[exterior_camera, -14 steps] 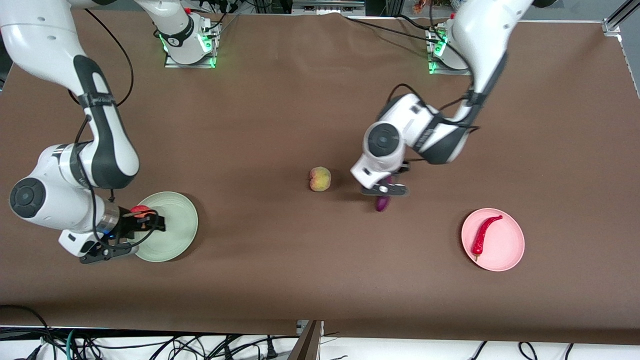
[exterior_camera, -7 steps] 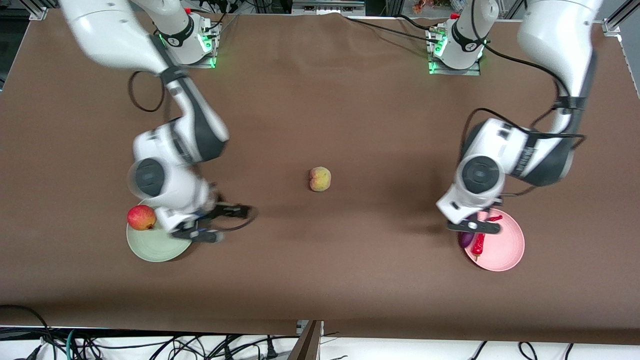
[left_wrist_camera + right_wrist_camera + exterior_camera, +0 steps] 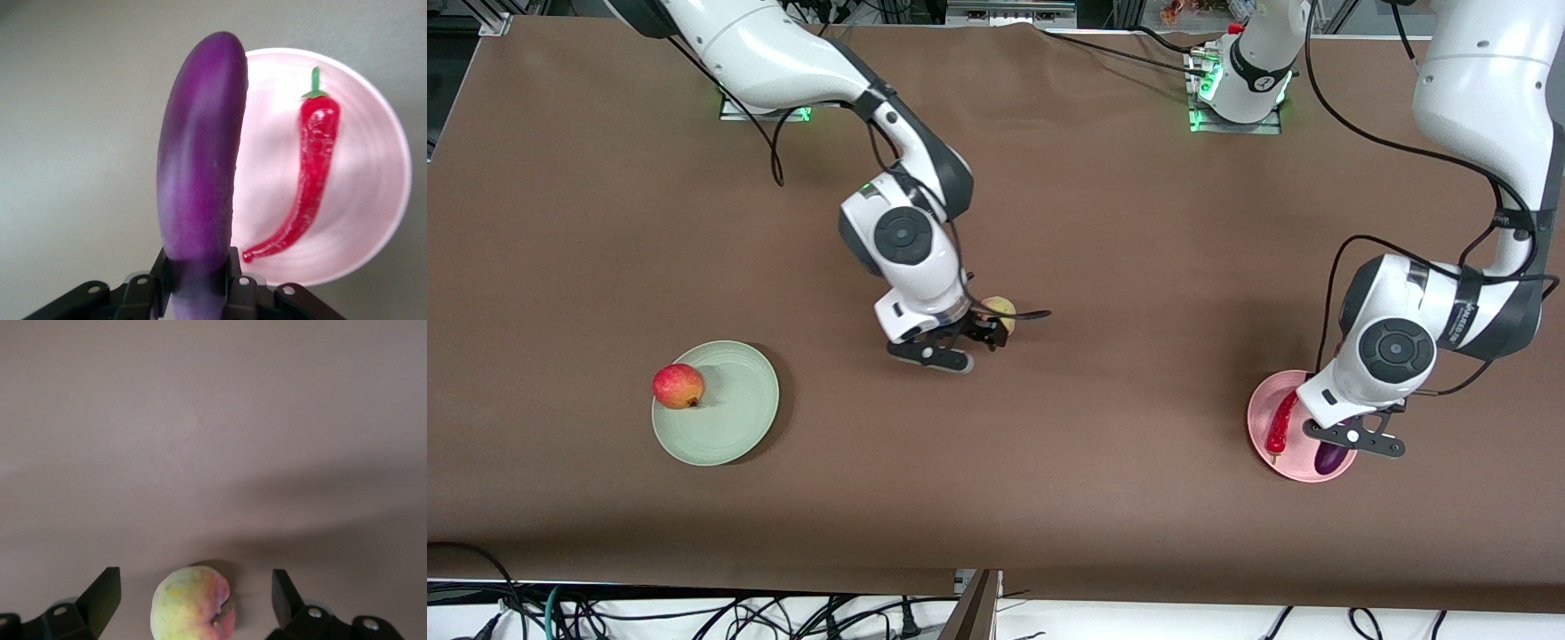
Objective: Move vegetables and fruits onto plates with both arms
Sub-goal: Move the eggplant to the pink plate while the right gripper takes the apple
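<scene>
My left gripper (image 3: 1338, 444) is shut on the purple eggplant (image 3: 1330, 459) and holds it over the pink plate (image 3: 1303, 471), beside the red chili (image 3: 1282, 422) that lies on that plate. The left wrist view shows the eggplant (image 3: 200, 153) clamped between the fingers, with the plate (image 3: 380, 200) and the chili (image 3: 310, 173) below. My right gripper (image 3: 985, 333) is open, well above the peach (image 3: 1002, 308) in the middle of the table. In the right wrist view the peach (image 3: 192, 603) sits between the spread fingers (image 3: 103, 590), untouched. The red apple (image 3: 678, 385) rests on the mint green plate (image 3: 729, 418).
The brown table (image 3: 1049, 498) bears the two plates, one toward each arm's end. Both arm bases stand along the table edge farthest from the front camera. Cables hang below the table edge nearest to that camera.
My right gripper let go of the apple on the green plate and moved to the peach. My left gripper carried the eggplant from the table's middle to over the pink plate.
</scene>
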`<state>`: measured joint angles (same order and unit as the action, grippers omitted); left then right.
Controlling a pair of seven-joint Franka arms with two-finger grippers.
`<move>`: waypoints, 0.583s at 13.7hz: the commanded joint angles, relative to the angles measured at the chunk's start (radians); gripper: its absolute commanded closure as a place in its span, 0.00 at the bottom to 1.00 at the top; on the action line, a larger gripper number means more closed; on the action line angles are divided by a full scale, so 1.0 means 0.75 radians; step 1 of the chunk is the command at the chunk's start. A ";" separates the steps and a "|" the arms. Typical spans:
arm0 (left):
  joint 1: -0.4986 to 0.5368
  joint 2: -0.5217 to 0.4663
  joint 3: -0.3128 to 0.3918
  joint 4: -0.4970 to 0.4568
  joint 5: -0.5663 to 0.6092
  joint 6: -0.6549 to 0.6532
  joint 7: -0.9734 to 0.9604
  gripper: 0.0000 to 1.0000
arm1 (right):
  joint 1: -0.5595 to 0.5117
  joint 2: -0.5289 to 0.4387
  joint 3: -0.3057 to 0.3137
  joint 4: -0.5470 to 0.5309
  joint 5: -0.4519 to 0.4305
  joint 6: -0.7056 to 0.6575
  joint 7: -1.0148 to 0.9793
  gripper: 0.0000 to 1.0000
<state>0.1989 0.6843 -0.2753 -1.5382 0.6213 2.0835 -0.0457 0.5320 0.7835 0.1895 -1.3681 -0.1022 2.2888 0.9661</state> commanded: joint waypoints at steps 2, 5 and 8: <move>0.036 0.075 -0.013 0.026 0.014 0.069 0.077 0.87 | 0.060 0.066 -0.013 0.008 -0.084 0.031 0.039 0.00; 0.031 0.104 -0.013 0.032 0.010 0.071 0.077 0.77 | 0.088 0.097 -0.015 0.008 -0.091 0.059 0.041 0.00; 0.031 0.104 -0.013 0.040 0.010 0.071 0.075 0.00 | 0.121 0.125 -0.032 0.008 -0.103 0.108 0.088 0.00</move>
<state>0.2204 0.7563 -0.2803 -1.5376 0.6216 2.1412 -0.0119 0.6011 0.8620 0.1854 -1.3690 -0.1553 2.3426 0.9944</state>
